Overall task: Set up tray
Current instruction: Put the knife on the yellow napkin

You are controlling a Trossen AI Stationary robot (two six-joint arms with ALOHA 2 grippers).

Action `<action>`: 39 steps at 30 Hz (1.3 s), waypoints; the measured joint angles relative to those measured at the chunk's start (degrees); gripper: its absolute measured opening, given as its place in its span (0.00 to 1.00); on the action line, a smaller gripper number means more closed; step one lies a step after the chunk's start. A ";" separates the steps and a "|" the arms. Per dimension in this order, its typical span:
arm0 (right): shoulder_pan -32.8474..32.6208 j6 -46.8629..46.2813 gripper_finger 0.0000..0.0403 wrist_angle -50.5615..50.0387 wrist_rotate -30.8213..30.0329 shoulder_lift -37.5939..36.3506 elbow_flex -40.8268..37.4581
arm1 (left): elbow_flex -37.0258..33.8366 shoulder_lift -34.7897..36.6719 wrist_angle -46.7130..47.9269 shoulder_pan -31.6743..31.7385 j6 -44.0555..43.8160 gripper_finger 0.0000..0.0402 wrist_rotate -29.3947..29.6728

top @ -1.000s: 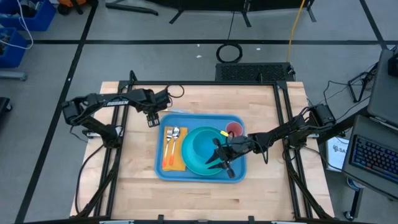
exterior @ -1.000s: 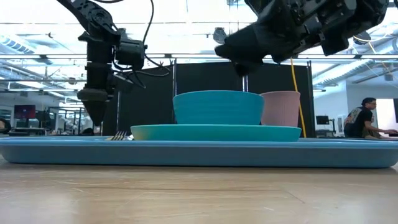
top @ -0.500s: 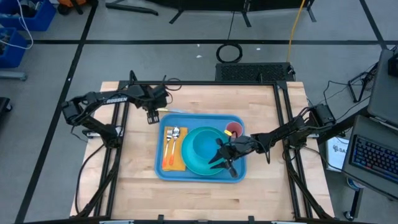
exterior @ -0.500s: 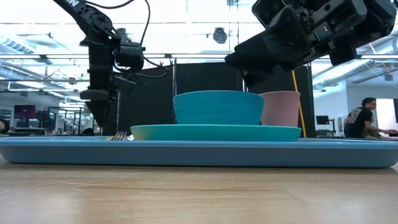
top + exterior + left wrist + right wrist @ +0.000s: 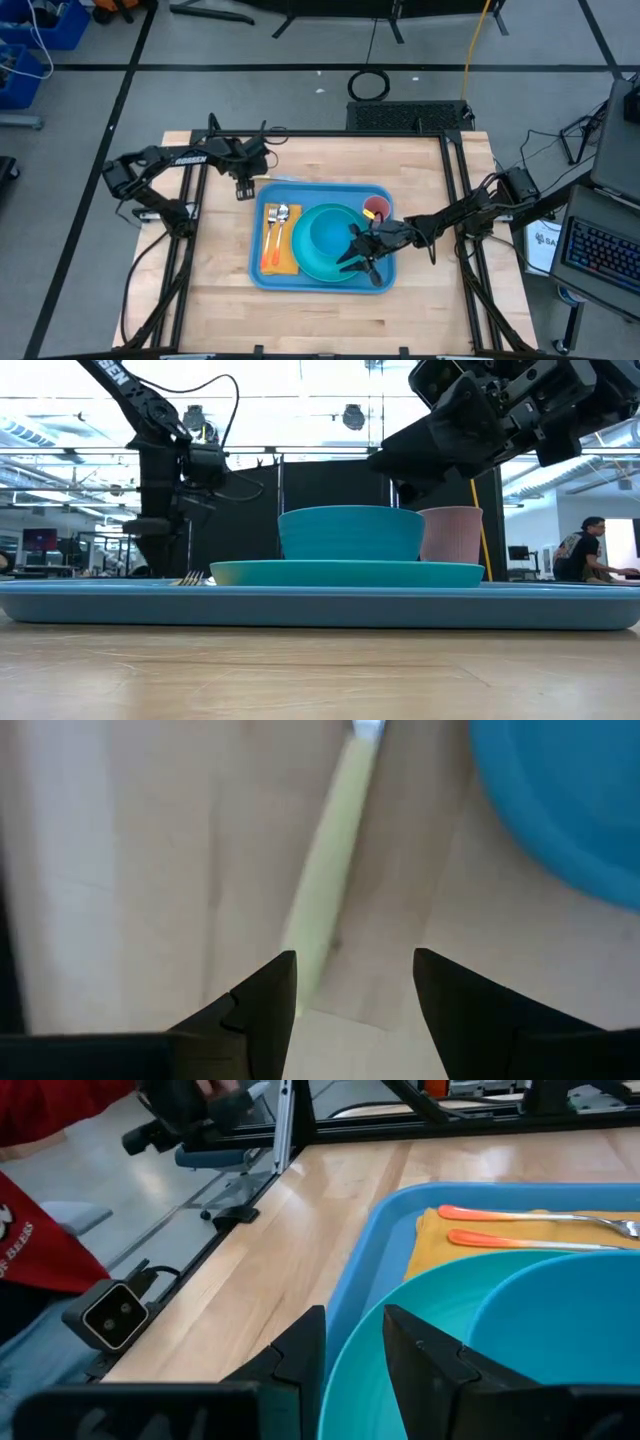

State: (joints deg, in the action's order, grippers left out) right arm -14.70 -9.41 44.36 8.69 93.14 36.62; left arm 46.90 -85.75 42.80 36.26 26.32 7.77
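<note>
Left end effector (image 5: 243, 186), released, hovers beyond the tray (image 5: 382, 195); right end effector (image 5: 358, 257), unclenched and grasping nothing, should lift clear without nudging the tray's plate (image 5: 318, 268).

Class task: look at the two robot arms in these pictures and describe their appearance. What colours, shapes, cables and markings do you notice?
Both arms are dark, nearly black, built of slim jointed segments. The left arm carries white lettering along one link, and a black cable loops from its wrist. Thin black cables also trail along the right arm. Each ends in a two-fingered pincer: the left pincer and right pincer have dark, wedge-shaped fingers tapering to points.
</note>
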 joint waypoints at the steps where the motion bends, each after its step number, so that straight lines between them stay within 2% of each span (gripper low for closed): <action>1: -0.04 -0.01 0.23 0.01 0.02 0.00 0.00 | -0.29 -0.40 0.07 0.21 0.00 0.52 0.02; 11: -0.04 -0.02 0.23 -0.03 0.04 0.00 0.00 | -0.81 -1.32 -2.83 0.53 1.01 0.52 0.35; 17: -0.04 -0.02 0.23 -0.04 0.04 0.00 0.00 | -0.81 -3.59 -4.10 1.05 1.15 0.52 -1.59; 24: -0.04 -0.24 0.23 -0.06 -0.02 0.00 0.00 | -0.43 -8.20 -6.14 1.12 2.11 0.52 0.43; 34: -0.04 -0.24 0.23 -0.38 -0.13 0.65 0.00 | -0.53 -8.49 -6.92 1.13 0.67 0.51 0.50; 39: -0.04 -0.41 0.23 -0.07 -1.50 1.79 0.00 | -0.61 -8.53 -6.82 1.16 -1.91 0.44 -0.26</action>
State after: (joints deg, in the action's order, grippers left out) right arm -14.74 -9.82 44.29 7.19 94.93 36.62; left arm 46.29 -94.28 35.98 37.42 24.41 7.51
